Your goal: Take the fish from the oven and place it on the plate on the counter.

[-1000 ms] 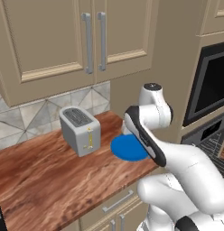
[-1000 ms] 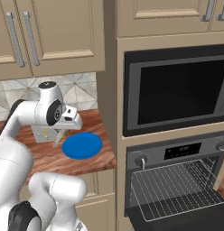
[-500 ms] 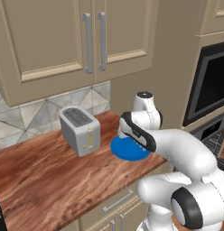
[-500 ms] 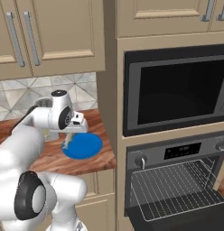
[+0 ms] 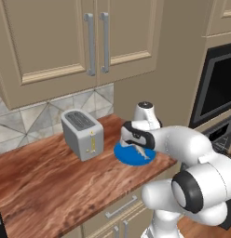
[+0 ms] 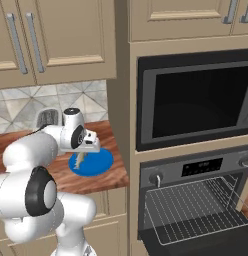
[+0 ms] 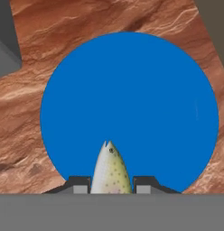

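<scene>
The blue plate (image 5: 128, 158) (image 6: 98, 164) (image 7: 132, 99) lies on the wood counter (image 5: 47, 186) near its right end. My gripper (image 5: 137, 145) (image 6: 84, 151) (image 7: 112, 184) hangs just above the plate's near part, shut on the fish (image 5: 142, 153) (image 6: 80, 159) (image 7: 110, 169). The small speckled fish lies roughly level over the blue surface, between the two dark fingertips (image 7: 79, 182). The oven (image 6: 196, 170) stands to the right with its door down and a bare wire rack (image 6: 191, 200) showing.
A steel toaster (image 5: 82, 135) (image 6: 47, 119) stands on the counter left of the plate. A black built-in unit (image 6: 196, 97) sits above the oven. Beige wall cabinets (image 5: 89, 42) hang over the counter, and a tall cabinet side borders the plate on the right.
The arm has swung in and lowered toward the plate, carrying the fish. The fish now hangs close over the blue surface.
</scene>
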